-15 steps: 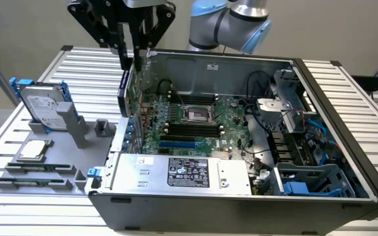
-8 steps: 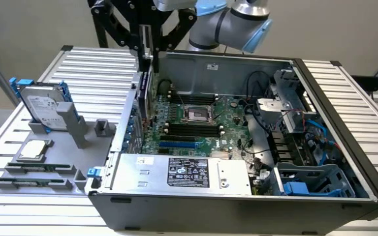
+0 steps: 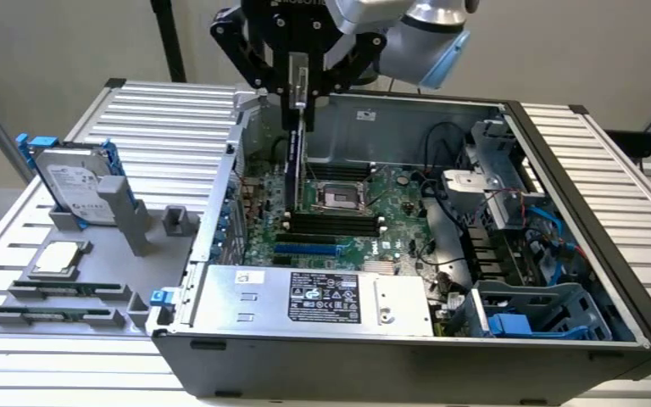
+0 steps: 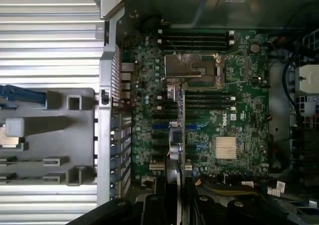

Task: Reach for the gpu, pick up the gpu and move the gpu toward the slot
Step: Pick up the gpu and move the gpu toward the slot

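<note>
Card in my grip, hanging over the open case

My gripper [image 3: 298, 100] is clamped on the gpu [image 3: 295, 161] — the card hangs edge-on and upright beneath my fingers, reaching down into the open computer case [image 3: 597, 280] above the motherboard [image 3: 354, 216]. In the wrist view the gpu [image 4: 174, 150] runs as a thin strip straight out from between my fingers [image 4: 158, 205], crossing the board toward the silver CPU socket [image 4: 192, 68] (whether its lower edge is touching anything yet, I cannot tell). Off at the exterior view's left, outside the case, the grey fixture tray [image 3: 133, 297] holds the hard drive [image 3: 74, 182] with its blue rails standing upright, and the small square processor chip [image 3: 58, 259] lies flat just in front of it — both well apart from me.
</note>
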`<state>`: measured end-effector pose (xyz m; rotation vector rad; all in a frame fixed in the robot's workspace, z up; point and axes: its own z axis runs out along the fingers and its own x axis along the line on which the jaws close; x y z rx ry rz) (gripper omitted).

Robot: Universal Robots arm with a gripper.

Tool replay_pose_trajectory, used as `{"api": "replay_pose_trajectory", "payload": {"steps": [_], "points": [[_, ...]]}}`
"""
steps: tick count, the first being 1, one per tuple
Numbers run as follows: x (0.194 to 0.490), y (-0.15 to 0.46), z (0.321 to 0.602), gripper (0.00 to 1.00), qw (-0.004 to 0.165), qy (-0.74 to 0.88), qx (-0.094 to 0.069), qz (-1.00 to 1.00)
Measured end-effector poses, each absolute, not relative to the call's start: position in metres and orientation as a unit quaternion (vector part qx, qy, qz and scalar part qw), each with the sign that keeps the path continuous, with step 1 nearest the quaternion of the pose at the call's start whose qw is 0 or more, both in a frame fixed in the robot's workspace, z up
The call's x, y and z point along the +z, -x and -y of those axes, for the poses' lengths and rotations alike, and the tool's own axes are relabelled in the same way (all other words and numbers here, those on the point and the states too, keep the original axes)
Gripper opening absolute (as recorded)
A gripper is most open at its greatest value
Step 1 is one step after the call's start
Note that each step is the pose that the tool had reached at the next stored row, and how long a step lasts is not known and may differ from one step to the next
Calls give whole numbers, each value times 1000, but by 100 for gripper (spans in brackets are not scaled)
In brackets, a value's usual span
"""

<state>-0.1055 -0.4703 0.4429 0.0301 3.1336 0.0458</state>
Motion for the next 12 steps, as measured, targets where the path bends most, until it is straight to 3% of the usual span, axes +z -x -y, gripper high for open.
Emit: {"api": "replay_pose_trajectory", "payload": {"steps": [12], "points": [[421,51,458,26,4,-10,15,-1000]]}}
